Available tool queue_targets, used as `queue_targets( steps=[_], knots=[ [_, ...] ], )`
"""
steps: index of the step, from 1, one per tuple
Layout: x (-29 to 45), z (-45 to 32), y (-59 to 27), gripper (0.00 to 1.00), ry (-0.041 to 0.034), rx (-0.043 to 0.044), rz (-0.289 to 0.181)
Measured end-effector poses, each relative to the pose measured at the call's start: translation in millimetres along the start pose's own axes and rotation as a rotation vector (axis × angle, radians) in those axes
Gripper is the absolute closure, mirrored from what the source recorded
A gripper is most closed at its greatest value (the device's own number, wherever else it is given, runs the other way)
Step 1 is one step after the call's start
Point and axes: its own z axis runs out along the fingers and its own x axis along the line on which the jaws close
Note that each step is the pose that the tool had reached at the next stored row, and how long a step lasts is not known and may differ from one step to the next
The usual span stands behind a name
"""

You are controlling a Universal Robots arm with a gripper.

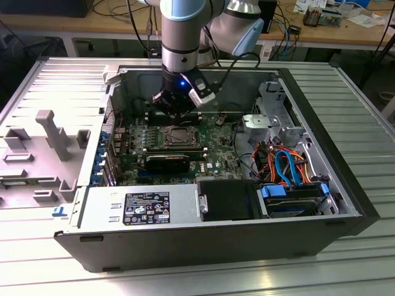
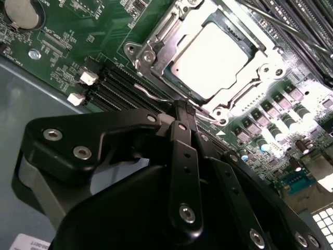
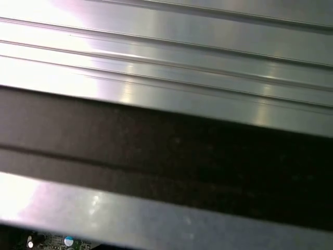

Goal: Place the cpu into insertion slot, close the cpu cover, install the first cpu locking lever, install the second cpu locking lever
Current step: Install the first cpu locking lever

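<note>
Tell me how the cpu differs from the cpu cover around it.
The cpu is a solid, plain, dull silver-grey square; the cpu cover is a shiny open frame with a square window. The cpu lies in the middle; the cpu cover lies closed around its edges. Both are metallic and lie flat on the green motherboard.

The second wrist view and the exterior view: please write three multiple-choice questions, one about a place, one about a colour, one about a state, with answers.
1. Where are the gripper's fingertips?
A. at the socket's edge
B. over the hard drive
C. outside the case

2. What colour is the motherboard?
A. red
B. green
C. white

3. In what state is the cpu?
A. held in the gripper
B. lying on the table
C. seated in the socket under the cpu cover

Answers:
1 A: the gripper ends beside the cpu cover, at a thin wire lever.
2 B: the motherboard is green in the second wrist view.
3 C: the cpu shows through the cover's window.
</note>
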Motion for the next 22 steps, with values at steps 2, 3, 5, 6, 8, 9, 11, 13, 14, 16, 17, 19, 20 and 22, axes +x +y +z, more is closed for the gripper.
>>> queue_targets(
  steps=[2, 3, 5, 6, 8, 9, 11, 13, 14, 16, 17, 19, 20, 22],
  knots=[
    [-2.9, 0.3, -0.5, 0.89, 0.0009, -0.0043, 0.0],
    [-4.1, 0.5, -0.7, 0.89, 0.0014, -0.0059, 0.0],
    [-5.5, 1.0, -0.9, 0.89, 0.0017, -0.0076, 0.0],
    [-6.3, 1.3, -1.1, 0.89, 0.0021, -0.0078, 0.0],
    [-6.5, 1.8, -1.1, 0.89, 0.0025, -0.0083, 0.0],
    [-6.6, 2.2, -0.9, 0.89, 0.0025, -0.0087, 0.0],
    [-6.9, 3.0, -0.9, 0.89, 0.0025, -0.0096, 0.0],
    [-7.7, 4.2, -1.0, 0.89, 0.0032, -0.0101, 0.0],
    [-8.2, 4.7, -1.1, 0.89, 0.0037, -0.0103, 0.0],
    [-9.6, 5.4, -1.4, 0.89, 0.0047, -0.0104, 0.0],
    [-10.6, 5.6, -1.6, 0.89, 0.0052, -0.0104, 0.0],
    [-13.3, 5.8, -2.2, 0.89, 0.0059, -0.0107, 0.0],
    [-14.4, 5.8, -2.6, 0.89, 0.0063, -0.0108, 0.0],
    [-16.9, 5.9, -3.6, 0.89, 0.0072, -0.011, 0.0]
  ],
)
